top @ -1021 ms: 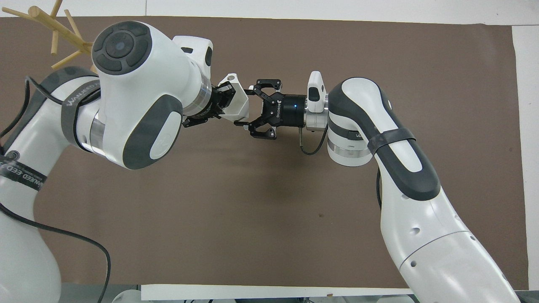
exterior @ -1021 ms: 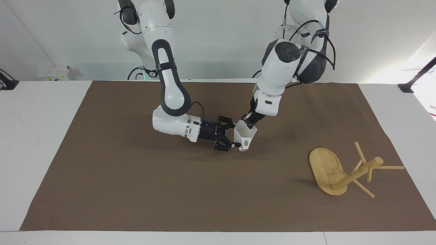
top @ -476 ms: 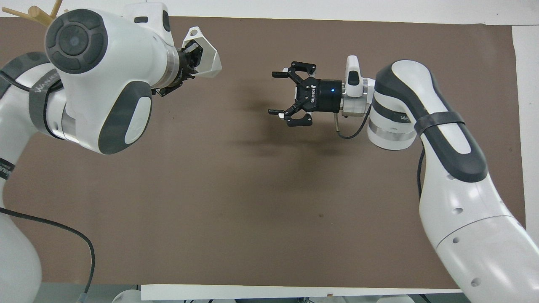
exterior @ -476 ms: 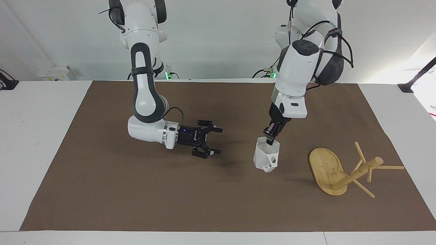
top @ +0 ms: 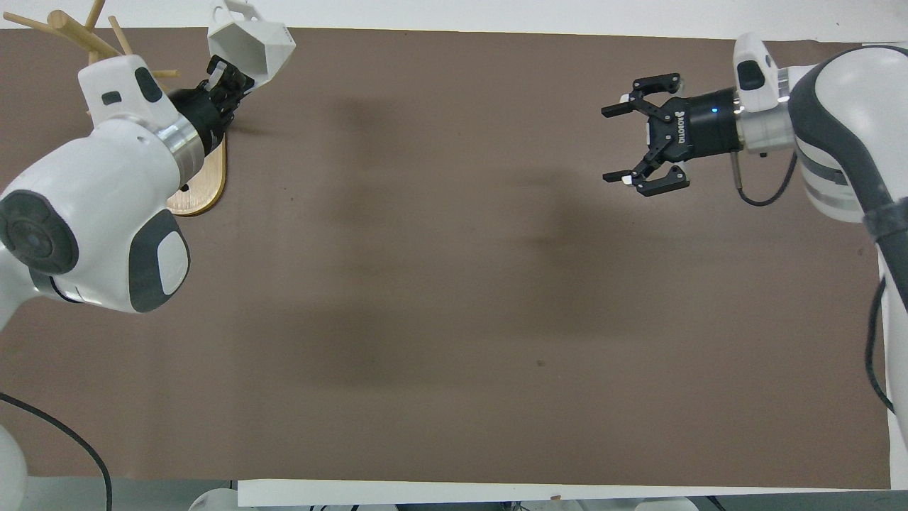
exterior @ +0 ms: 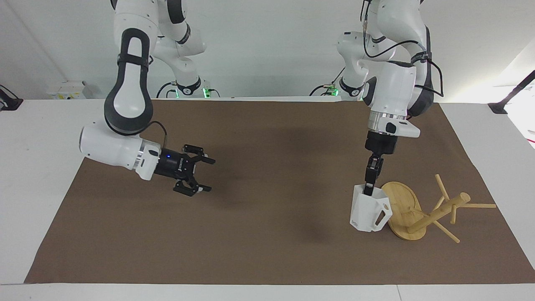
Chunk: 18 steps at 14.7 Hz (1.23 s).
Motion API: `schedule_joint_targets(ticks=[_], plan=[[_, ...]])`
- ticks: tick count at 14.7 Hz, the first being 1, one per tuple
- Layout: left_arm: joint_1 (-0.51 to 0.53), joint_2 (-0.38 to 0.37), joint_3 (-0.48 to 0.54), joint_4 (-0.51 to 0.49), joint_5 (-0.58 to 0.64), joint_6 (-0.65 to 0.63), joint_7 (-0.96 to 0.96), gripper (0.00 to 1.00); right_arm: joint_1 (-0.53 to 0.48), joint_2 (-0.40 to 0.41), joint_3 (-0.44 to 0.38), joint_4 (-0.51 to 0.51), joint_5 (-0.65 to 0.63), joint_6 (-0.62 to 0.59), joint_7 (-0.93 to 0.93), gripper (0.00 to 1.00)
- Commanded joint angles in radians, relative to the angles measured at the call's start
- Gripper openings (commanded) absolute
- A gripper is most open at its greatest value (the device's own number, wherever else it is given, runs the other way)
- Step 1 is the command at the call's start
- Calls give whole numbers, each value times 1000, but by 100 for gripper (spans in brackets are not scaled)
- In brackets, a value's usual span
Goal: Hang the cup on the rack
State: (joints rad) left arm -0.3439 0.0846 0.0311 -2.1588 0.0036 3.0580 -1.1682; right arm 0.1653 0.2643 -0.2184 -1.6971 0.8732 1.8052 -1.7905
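The white faceted cup (exterior: 370, 211) hangs tilted from my left gripper (exterior: 369, 190), which is shut on its rim from above. The cup is over the brown mat, right beside the rack's oval base (exterior: 399, 200). Its handle points toward the rack. The bamboo rack stands upright on its base at the left arm's end of the table, its post (exterior: 439, 213) and pegs rising over the mat. In the overhead view the cup (top: 252, 39), left gripper (top: 225, 71) and rack base (top: 202, 181) show too. My right gripper (exterior: 200, 175) is open and empty over the right arm's end of the mat (top: 624, 145).
A brown mat (exterior: 267, 242) covers most of the white table (exterior: 42, 146). A black clamp (exterior: 508, 100) stands at the table's edge near the left arm's base. A small white box (exterior: 69, 90) sits near the right arm's base.
My left gripper has carried the cup from the middle of the mat to beside the rack's base. My right gripper, open, has drawn back toward the right arm's end.
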Motion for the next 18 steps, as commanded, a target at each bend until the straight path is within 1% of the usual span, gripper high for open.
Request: schedule_joint_targets(ticks=[1,4,6,7,8,10,11,12,13,15,17,18], plan=[[23,-69,-14,-111,23,62,57,0,-29,-131,8,-27,-263,-33,219,100],[34,-98,-13,-173,23,59,187,0,-36,-203,10,-23,-471,-50,458,100],[75,-98,-16,-185,24,61,225,0,-26,-246,13,-12,-587,-78,633,100],[88,-97,-16,-185,24,61,225,0,-24,-249,17,40,-668,-125,736,100],[104,-98,-17,-191,24,62,225,0,-27,-247,19,112,-725,-214,863,100],[129,-98,-19,-199,24,62,225,0,-30,-240,19,222,-781,-384,1128,100],[138,-98,-19,-199,23,62,225,0,-36,-241,13,259,-793,-450,1240,100],[138,-94,-19,-199,23,62,225,0,-43,-243,4,275,-793,-498,1328,100],[138,-89,-19,-199,23,62,225,0,-44,-243,-1,278,-800,-518,1399,100],[138,-83,-19,-199,24,62,225,0,-38,-270,13,264,-905,-543,1578,100],[141,-68,-19,-193,24,62,225,0,-62,-296,85,243,-953,-538,1657,100],[150,-49,-19,-185,26,62,225,0,-79,-304,90,241,-953,-552,1671,100]])
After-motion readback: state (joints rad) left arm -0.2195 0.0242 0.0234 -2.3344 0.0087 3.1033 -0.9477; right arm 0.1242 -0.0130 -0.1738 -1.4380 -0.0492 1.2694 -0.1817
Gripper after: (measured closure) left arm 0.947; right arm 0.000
